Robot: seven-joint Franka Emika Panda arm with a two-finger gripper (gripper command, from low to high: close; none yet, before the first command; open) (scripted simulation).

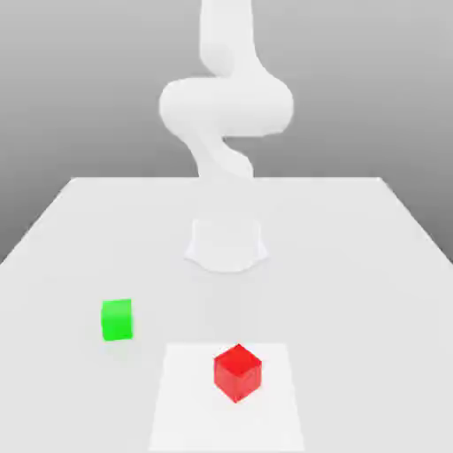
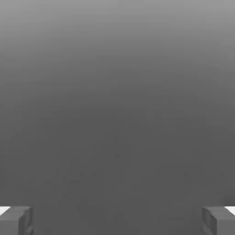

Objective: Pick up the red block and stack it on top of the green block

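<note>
we read no writing on the red block (image 1: 237,372) or the green block (image 1: 116,319) at its ten o'clock, while the tool (image 2: 117,220) gapes wide, fingers (image 2: 16,220) cut off.

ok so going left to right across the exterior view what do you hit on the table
green block → red block. The arm's base stands farther back, and its span across overlaps the red block's, so it has no clear place in the order.
</note>
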